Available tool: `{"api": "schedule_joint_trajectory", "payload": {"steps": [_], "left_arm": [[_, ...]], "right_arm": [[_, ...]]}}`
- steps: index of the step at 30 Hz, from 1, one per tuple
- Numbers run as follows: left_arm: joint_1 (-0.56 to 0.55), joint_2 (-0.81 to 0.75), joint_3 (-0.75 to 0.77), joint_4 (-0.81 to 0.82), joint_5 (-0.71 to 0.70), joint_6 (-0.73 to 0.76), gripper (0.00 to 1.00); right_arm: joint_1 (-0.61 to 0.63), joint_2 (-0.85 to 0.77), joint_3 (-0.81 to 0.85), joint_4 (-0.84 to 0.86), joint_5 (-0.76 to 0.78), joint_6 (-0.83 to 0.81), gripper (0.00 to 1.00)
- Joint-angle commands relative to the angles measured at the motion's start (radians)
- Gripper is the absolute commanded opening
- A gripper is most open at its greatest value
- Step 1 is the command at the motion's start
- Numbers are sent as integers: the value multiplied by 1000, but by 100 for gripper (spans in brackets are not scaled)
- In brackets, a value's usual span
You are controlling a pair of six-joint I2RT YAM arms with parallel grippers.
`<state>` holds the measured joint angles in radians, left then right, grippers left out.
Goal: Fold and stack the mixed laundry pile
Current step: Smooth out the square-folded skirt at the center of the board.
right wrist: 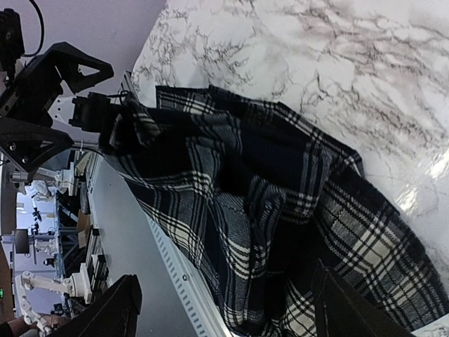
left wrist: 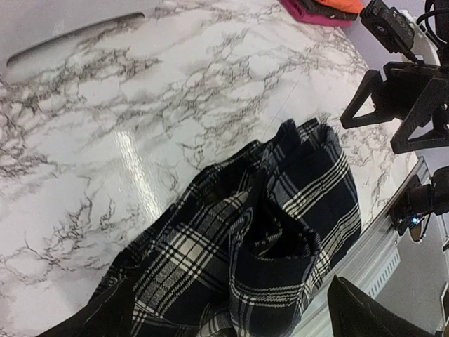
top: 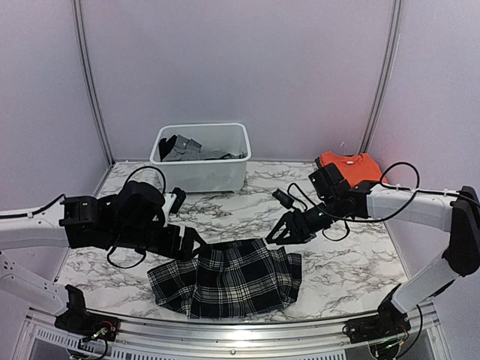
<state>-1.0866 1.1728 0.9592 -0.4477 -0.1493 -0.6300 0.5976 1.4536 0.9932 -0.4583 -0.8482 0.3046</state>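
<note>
Left gripper (top: 193, 246): jaws spread wide and holding nothing, poised low over the upper left edge of the plaid skirt (top: 225, 277). Right gripper (top: 276, 234): jaws likewise apart and empty, just beyond the skirt's upper right corner. Neither fingertip brushes the cloth.

The skirt lies between the two grippers on the marble table (top: 225, 210), close to the near edge. It is rumpled, with one flap doubled over the middle and the pleats bunched into loose ridges.

The orange T-shirt (top: 349, 163) lies flat and compact at the far right corner, well apart from the skirt. The dark grey cloth (top: 180, 148) rests inside the white tub (top: 202, 176) at the back of the table.

Handling, as a judgement: the skirt looks light, soft and limp. It would sag and fold under its own weight when lifted, and would likely slide easily on the glossy table top. The pleats will tend to splay or gather unevenly. The firmest holds are probably the two ends of one straight edge, waistband or hem, one for each gripper. Each pinch should take every layer at that corner. A pinch in the bunched middle would only drag up a ridge.
</note>
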Motion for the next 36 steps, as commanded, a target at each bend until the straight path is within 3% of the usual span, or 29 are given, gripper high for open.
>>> {"api": "schedule_joint_trajectory", "payload": {"steps": [1, 7, 10, 13, 18, 23, 27, 32, 36], "left_arm": [[-45, 7, -43, 127, 44, -116, 99], [-115, 147, -19, 177, 30, -108, 98], [-113, 194, -8, 191, -3, -114, 89], [-95, 223, -1, 193, -25, -136, 74], [-58, 220, -46, 209, -46, -234, 36], [-13, 201, -149, 309, 16, -330, 12], [16, 232, -189, 334, 45, -370, 0], [39, 338, -216, 387, 79, -403, 0], [41, 481, -182, 407, 108, -386, 0]], "right_arm": [[42, -15, -62, 74, 35, -2, 79], [68, 30, -83, 140, 47, 4, 79], [80, 79, -76, 181, 52, 8, 77], [90, 142, -54, 195, 63, 10, 70], [91, 161, -38, 188, 103, 24, 46], [91, 169, -44, 193, 75, 74, 0], [90, 184, -72, 148, 142, 75, 0], [93, 268, -110, 43, 279, 20, 0], [92, 360, -124, 69, 391, -9, 0]]}}
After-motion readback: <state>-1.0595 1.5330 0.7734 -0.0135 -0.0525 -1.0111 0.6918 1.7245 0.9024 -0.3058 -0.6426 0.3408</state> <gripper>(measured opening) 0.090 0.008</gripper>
